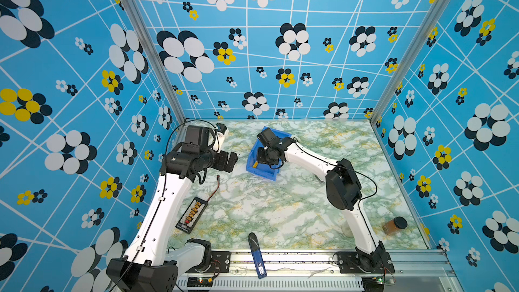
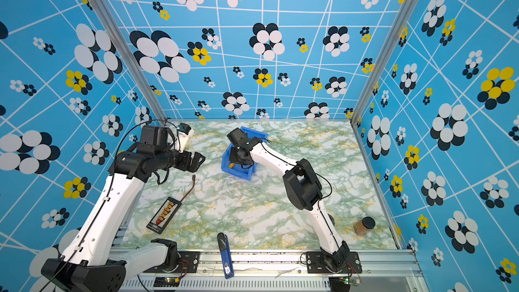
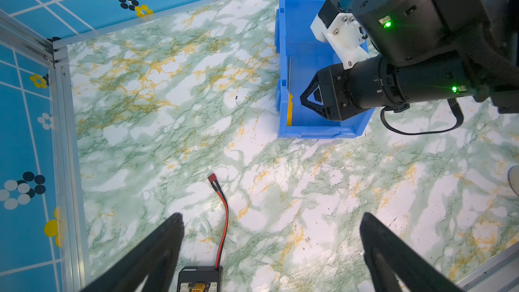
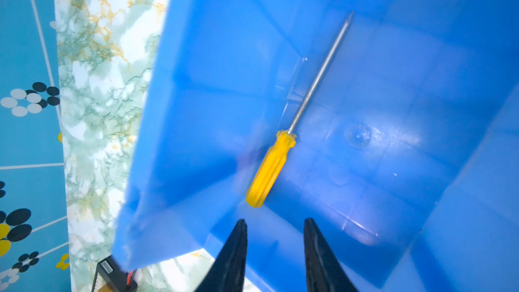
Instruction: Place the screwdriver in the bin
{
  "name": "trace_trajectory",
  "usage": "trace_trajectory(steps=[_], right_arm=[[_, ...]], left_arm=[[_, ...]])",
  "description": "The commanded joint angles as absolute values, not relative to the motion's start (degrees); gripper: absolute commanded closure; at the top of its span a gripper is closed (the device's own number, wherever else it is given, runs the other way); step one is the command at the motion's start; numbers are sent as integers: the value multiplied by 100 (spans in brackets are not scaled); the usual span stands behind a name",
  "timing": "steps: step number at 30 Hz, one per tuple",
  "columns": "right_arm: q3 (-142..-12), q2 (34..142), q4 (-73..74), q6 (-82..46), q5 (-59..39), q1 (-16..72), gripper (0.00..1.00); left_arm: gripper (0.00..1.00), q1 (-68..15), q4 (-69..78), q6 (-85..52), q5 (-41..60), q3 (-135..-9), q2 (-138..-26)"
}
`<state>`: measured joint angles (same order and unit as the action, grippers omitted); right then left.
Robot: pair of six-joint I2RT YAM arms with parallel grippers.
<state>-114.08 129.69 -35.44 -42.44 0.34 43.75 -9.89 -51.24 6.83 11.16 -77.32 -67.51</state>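
The screwdriver (image 4: 271, 168) lies in the bin (image 4: 210, 80), so the right gripper (image 4: 275, 220), part-open and empty, should lift straight out.

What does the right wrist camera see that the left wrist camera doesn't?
Only the right wrist view shows the whole small yellow-handled screwdriver, metal tip included, lying loose on the floor of the bright blue plastic bin, just ahead of the right pincer, open and empty. Only the left wrist view shows the left pincer, wide open above the green marbled table, and the right arm reaching into the bin. Both show the bin, the screwdriver inside it and the flat black connector board.
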Motion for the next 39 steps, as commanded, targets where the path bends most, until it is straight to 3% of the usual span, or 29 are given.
trace_trajectory(steps=[1, 9, 12, 19, 25, 29, 30, 31, 39], right_arm=[[-11545, 12106, -3617, -3705, 327, 4373, 56], [-10537, 10521, -3234, -3094, 725, 4367, 41], [-9651, 9706, -2853, -2917, 1113, 4353, 26], [-7633, 8116, -2419, -2515, 2626, 4170, 26], [-5975, 6997, -1350, -1919, 3210, 3439, 14], [-5319, 6541, -712, -1449, 3404, 2924, 12], [-5187, 6475, -564, -1322, 3500, 2817, 3], [-5076, 6436, -441, -1227, 3499, 2672, 2], [-4509, 6460, 336, -1251, 3190, 1811, 1]], left_arm=[[1, -1034, -5105, 699, 1029, -7691, -6913], [1, -1016, -5075, 578, 732, -7519, -7058], [1, -1012, -4929, 424, 413, -7334, -7066], [1, -703, -4435, -23, -159, -6789, -7096], [1, -343, -3398, -395, -601, -6052, -6988], [1, -114, -2629, -723, -710, -5600, -7034], [1, -62, -2373, -792, -718, -5442, -7024], [1, -24, -2101, -817, -729, -5268, -7007], [1, 112, 161, -718, -725, -4184, -7313]])
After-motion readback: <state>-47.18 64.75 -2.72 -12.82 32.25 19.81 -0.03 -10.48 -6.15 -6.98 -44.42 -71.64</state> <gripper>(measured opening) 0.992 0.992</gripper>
